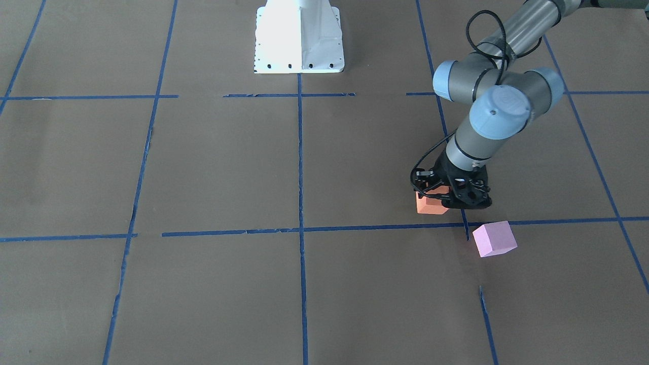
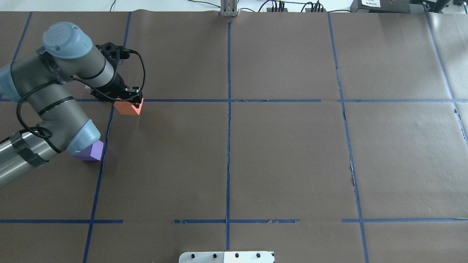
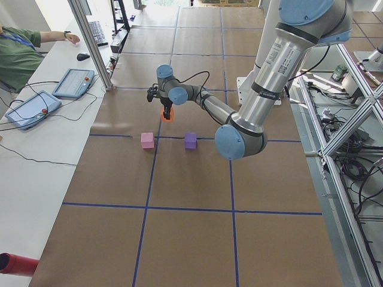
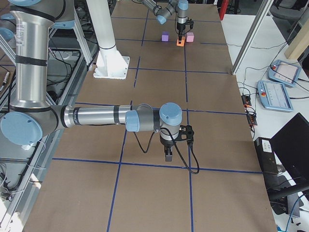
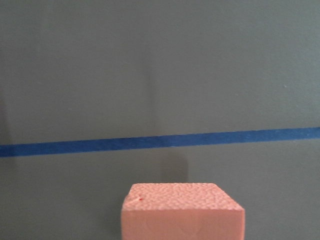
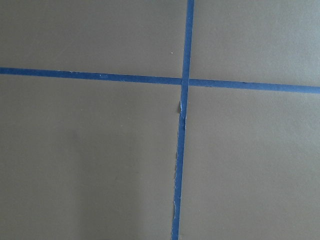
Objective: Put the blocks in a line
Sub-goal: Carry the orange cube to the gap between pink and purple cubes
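Observation:
My left gripper (image 1: 448,195) (image 2: 126,96) is down over the orange block (image 1: 430,204) (image 2: 128,108) and appears shut on it. The block fills the bottom middle of the left wrist view (image 5: 182,212), just short of a blue tape line. The pink block (image 1: 494,238) (image 3: 147,140) lies close by on the operators' side, skewed. In the overhead view only a sliver of it shows behind the arm. The purple block (image 2: 93,151) (image 3: 190,140) sits half under the left arm's elbow. My right gripper (image 4: 167,155) shows only in the exterior right view, well above bare paper, so I cannot tell its state.
Brown paper with a blue tape grid (image 2: 228,100) covers the table. The white robot base (image 1: 299,40) stands at the robot's edge. An operator (image 3: 15,51) and control pendants (image 3: 72,82) are on a side bench beyond the table's far edge.

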Motion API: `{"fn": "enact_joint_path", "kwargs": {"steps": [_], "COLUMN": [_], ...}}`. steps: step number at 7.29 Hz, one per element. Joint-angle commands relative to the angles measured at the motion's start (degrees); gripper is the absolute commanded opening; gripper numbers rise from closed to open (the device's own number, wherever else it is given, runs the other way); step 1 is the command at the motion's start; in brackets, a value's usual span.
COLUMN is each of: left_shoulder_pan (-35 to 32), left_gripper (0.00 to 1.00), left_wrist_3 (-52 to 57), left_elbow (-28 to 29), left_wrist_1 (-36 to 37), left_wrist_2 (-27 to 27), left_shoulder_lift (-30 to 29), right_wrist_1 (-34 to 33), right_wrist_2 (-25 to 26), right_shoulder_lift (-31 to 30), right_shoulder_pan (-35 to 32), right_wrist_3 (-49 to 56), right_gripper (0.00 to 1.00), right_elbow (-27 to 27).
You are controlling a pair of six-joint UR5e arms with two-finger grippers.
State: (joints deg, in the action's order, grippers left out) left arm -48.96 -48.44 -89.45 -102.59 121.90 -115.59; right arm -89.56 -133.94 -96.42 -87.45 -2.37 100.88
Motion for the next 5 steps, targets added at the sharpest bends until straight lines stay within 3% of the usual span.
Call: {"fn": "enact_joint_path", "kwargs": {"steps": [1, 3, 4, 5], "left_shoulder_pan": [-2.46, -2.2, -2.02, -1.93], "left_gripper": [0.19, 0.23, 0.35, 0.69], "left_wrist_3": [6.25, 6.08, 5.82, 5.64], "left_elbow": [-0.03, 1.46, 2.51, 2.87], "left_wrist_1": [-0.33, -0.42, -0.51, -0.51], "left_wrist_2": [1.33, 1.33, 1.33, 1.33], "left_shoulder_lift": [5.37, 5.64, 5.56, 5.47], "right_wrist_1": [0.0, 0.0, 0.0, 0.0], "right_wrist_2": [0.0, 0.0, 0.0, 0.0], "right_shoulder_lift": [0.0, 0.0, 0.0, 0.0], "right_shoulder_pan": [0.0, 0.0, 0.0, 0.0], "right_wrist_3": [0.0, 0.0, 0.0, 0.0], "right_gripper": [1.0, 1.0, 1.0, 1.0], "right_elbow": [0.02, -0.07, 0.02, -0.07]}}
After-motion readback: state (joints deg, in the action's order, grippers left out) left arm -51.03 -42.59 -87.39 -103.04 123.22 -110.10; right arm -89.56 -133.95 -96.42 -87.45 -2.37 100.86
